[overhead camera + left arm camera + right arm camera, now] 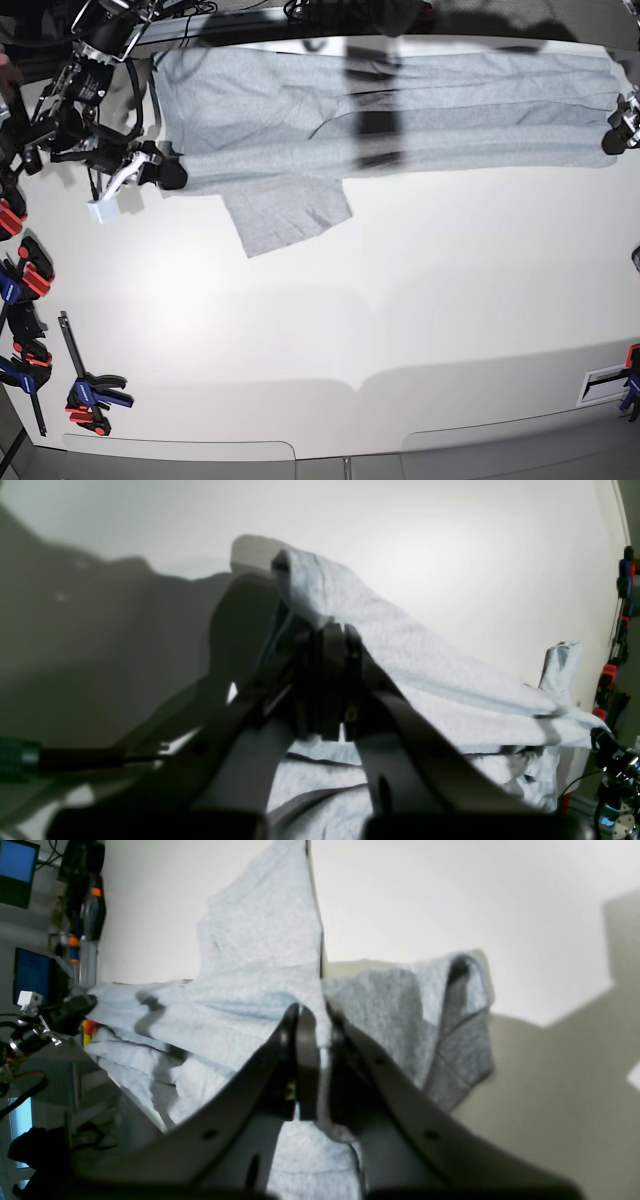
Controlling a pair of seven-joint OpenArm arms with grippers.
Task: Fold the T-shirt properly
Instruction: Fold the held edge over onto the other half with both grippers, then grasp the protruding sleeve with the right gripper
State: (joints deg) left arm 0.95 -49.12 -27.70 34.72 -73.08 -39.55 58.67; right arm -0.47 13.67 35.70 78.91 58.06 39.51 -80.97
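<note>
Black fingers [305, 1055] with screw holes, black cabled arms, white wrist block

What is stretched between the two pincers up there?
The T-shirt, pulled out lengthwise: the right pincer is shut on one end and the left pincer on the other. One sleeve lies flat on the white table. The base view shows it.

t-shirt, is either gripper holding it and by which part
Both hold the T-shirt. The left gripper and right gripper each pinch an edge at opposite ends, stretching it between them.
</note>
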